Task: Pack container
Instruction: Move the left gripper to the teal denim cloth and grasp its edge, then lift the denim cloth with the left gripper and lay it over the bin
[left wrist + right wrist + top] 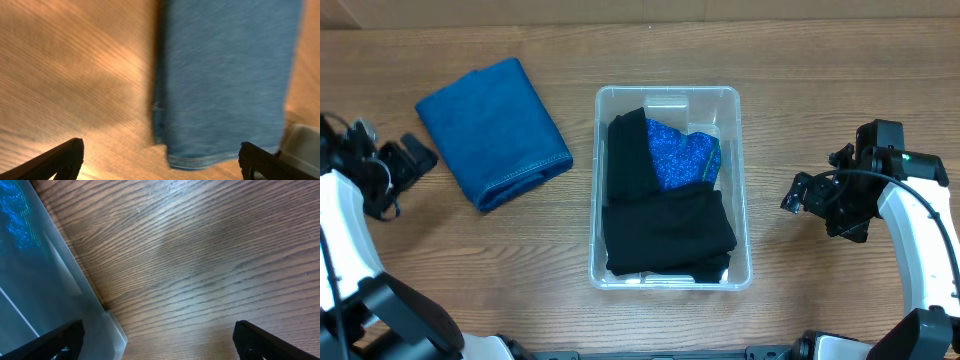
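Observation:
The clear plastic container (pixel 740 190) stands at the table's middle. Inside lie a folded black garment (pixel 660 225) and a sparkly blue garment (pixel 680 155). A folded blue denim cloth (pixel 495 130) lies on the table to its left; it also fills much of the right half of the left wrist view (pixel 225 75). My left gripper (pixel 408 158) is open and empty just left of the denim cloth, its fingers spread wide in the left wrist view (pixel 160 160). My right gripper (pixel 802 192) is open and empty, right of the container, whose wall shows in the right wrist view (pixel 45 290).
The table is bare wood (pixel 820 80). The container's corner shows at the lower right of the left wrist view (pixel 305 145). Both arms' white links stand at the left and right table edges.

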Controlling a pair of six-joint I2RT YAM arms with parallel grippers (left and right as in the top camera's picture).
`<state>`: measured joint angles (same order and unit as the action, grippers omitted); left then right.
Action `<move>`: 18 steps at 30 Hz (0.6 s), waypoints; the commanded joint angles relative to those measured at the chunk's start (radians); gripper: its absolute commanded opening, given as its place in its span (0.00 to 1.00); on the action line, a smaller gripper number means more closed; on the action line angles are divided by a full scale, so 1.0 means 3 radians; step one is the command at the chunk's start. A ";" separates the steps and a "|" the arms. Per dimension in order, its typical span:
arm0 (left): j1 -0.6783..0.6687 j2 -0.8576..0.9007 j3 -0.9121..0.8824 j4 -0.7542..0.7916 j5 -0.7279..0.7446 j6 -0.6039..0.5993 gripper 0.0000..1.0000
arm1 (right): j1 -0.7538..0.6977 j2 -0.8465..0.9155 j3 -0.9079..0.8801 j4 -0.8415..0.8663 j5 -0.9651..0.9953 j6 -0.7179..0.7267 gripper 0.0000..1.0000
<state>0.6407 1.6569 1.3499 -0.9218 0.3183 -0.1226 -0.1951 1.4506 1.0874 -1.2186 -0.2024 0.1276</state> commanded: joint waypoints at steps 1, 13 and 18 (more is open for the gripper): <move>0.0206 0.0403 -0.0099 0.0217 0.0813 0.0652 1.00 | -0.0009 -0.0004 0.0047 0.0009 -0.0001 0.0013 1.00; 0.0019 0.1265 -0.0099 0.1109 0.1147 0.0774 1.00 | -0.0009 -0.0004 0.0047 -0.0005 0.0000 0.0011 1.00; -0.0071 0.1671 -0.0099 0.1545 0.1218 -0.0179 1.00 | -0.0009 -0.0004 0.0047 -0.0017 -0.0001 0.0011 1.00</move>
<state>0.6476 2.0750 1.3289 -0.4999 0.6777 0.0101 -0.1951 1.4506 1.0874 -1.2243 -0.2024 0.1272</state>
